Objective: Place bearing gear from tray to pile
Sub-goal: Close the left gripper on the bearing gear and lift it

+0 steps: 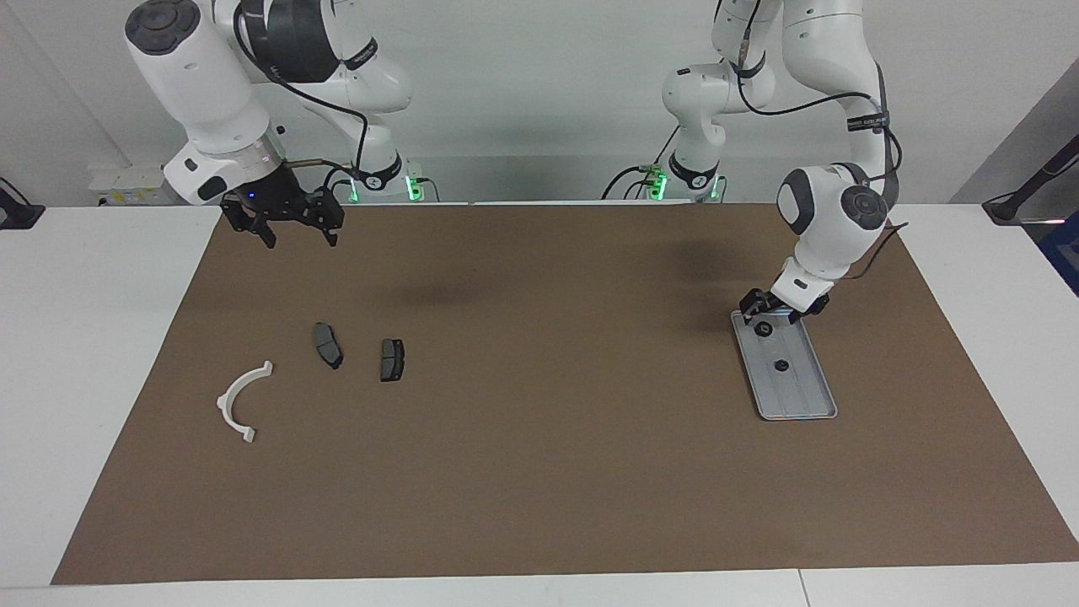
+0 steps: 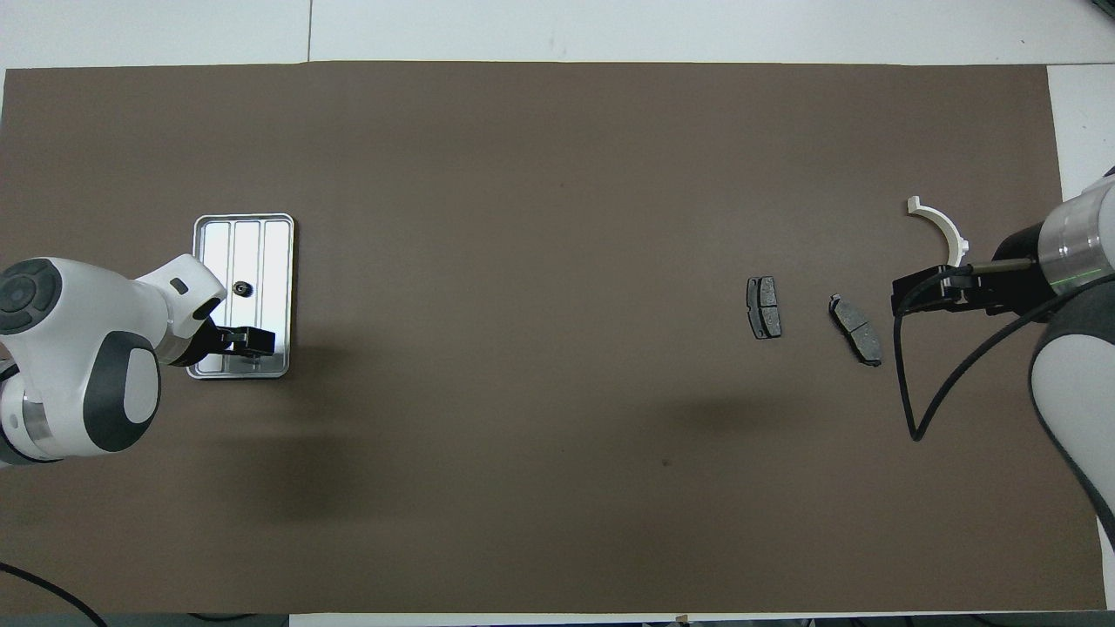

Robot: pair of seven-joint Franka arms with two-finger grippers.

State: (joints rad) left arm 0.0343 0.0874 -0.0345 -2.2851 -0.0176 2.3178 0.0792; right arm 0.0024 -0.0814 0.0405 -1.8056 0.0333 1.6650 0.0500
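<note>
nothing moved yet: both gears [image 1: 781, 366] sit in the tray [image 1: 805, 400]; the left gripper [image 1: 764, 316] hangs open over one, the right gripper [image 1: 291, 230] waits open above the counter near the pile [image 1: 330, 345].

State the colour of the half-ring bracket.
White. The bracket shows best in the facing view, lying on the brown mat.
</note>
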